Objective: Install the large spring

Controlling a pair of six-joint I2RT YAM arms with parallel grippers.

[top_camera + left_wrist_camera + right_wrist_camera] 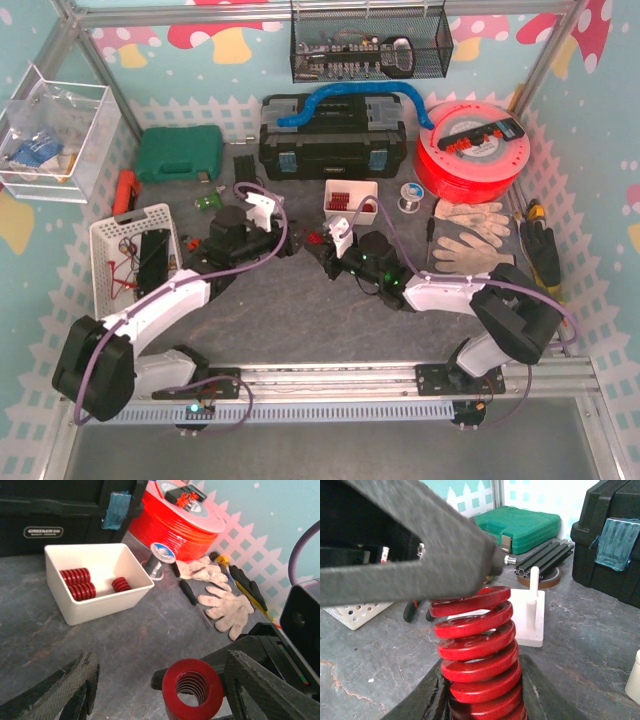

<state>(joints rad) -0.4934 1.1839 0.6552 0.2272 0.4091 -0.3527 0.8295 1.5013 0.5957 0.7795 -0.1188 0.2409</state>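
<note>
Right gripper [322, 245]: one, two dark coarse-grained fingers clamped on the large spring's sides.
Large spring [475, 640]: one, glossy red, thick flat-wound coils, at least six turns showing; held above the table at its centre, in the right gripper.
Left gripper [165, 692]: one, jaws wide apart, holding nothing; the spring's round end shows between its fingers.
Peg base [532, 625]: one white square plate with two slim upright pegs, just beyond the spring.
Arms: two, each reaching inward from its base, wrists facing each other low over the grey mottled table [140, 640].
Bin [100, 607]: one white rectangular tub, with three smaller red springs [82, 591] lying inside.
Gloves [225, 607]: two, pale fabric.
</note>
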